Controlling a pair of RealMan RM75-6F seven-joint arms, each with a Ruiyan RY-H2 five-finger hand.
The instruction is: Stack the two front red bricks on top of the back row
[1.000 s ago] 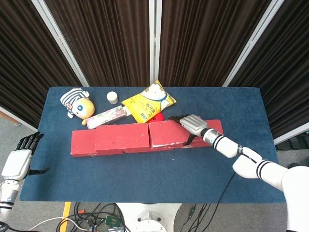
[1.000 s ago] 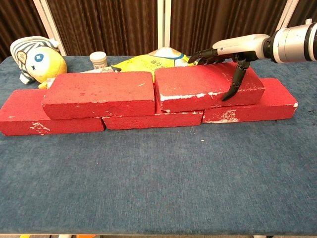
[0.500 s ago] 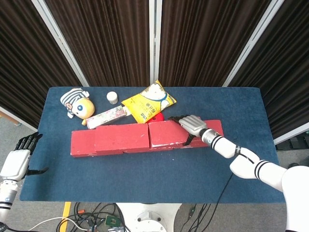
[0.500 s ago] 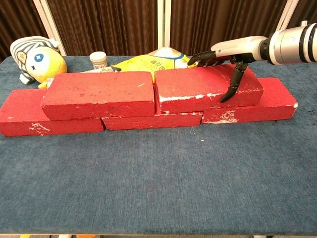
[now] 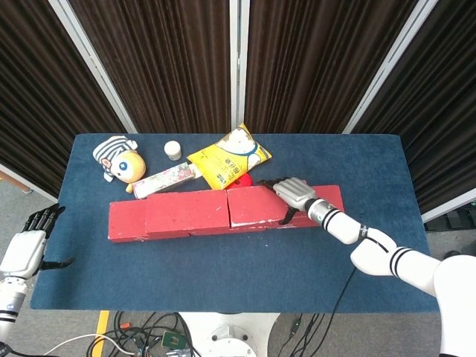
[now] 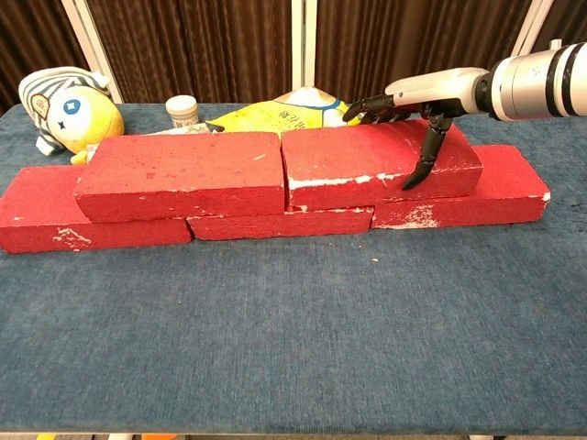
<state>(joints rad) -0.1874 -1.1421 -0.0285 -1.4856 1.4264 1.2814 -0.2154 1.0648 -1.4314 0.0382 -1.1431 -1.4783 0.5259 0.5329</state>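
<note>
Three red bricks form a bottom row on the blue table [image 6: 293, 321]: left [image 6: 41, 218], middle [image 6: 275, 224], right [image 6: 509, 188]. Two more red bricks lie on top, the left one [image 6: 183, 172] [image 5: 186, 211] and the right one [image 6: 362, 165] [image 5: 255, 206], end to end and almost touching. My right hand [image 6: 415, 99] [image 5: 292, 195] grips the right end of the upper right brick, fingers over its back edge and thumb down its front face. My left hand [image 5: 27, 244] hangs beyond the table's left edge, holding nothing, fingers apart.
Behind the bricks lie a striped plush toy [image 6: 66, 108], a small white jar [image 6: 182, 111], a yellow snack bag [image 5: 229, 157] and a pink patterned box [image 5: 163, 180]. A small red object [image 5: 245, 179] shows just behind the upper right brick.
My right hand has slid the upper right brick slightly to the left, closing the gap to the upper left brick. The left hand has barely moved.
</note>
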